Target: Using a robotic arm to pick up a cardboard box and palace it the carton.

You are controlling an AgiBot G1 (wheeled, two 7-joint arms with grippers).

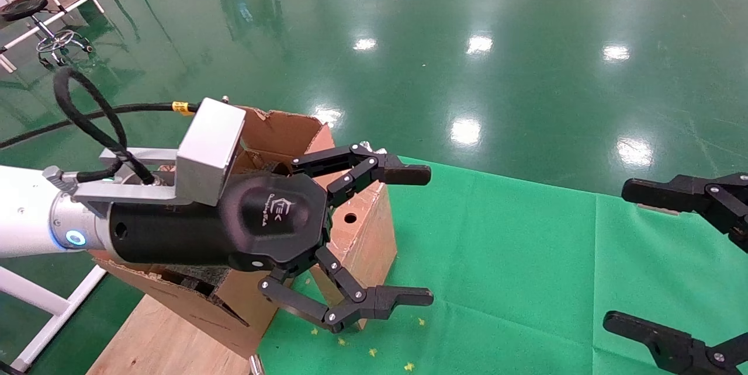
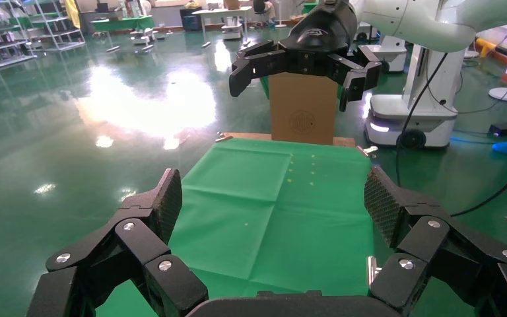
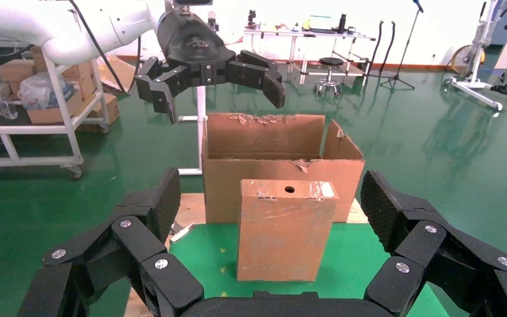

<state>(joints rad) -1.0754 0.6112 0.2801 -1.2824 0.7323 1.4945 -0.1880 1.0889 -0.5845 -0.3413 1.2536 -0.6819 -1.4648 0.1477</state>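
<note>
The cardboard box (image 1: 365, 229) stands upright at the green cloth's left edge, with a round hole in its top face (image 3: 284, 228). Just left of it is the carton (image 1: 280, 129), flaps up (image 3: 264, 142). My left gripper (image 1: 430, 235), on the white arm, hangs open above the box and touches nothing; in the right wrist view it (image 3: 223, 99) hovers over the carton's rim. My right gripper (image 1: 615, 255) is open far to the right, facing the box (image 3: 269, 198). In the left wrist view, open jaws (image 2: 270, 191) frame bare cloth, with a brown cardboard face (image 2: 304, 109) at its far end.
The green cloth (image 1: 526, 281) covers the table and carries small yellow specks (image 1: 374, 351) near the box. A wooden platform (image 1: 158, 334) carries the carton. A white frame (image 1: 52, 311) stands at the left. A stool and stands (image 1: 52, 42) are on the glossy green floor behind.
</note>
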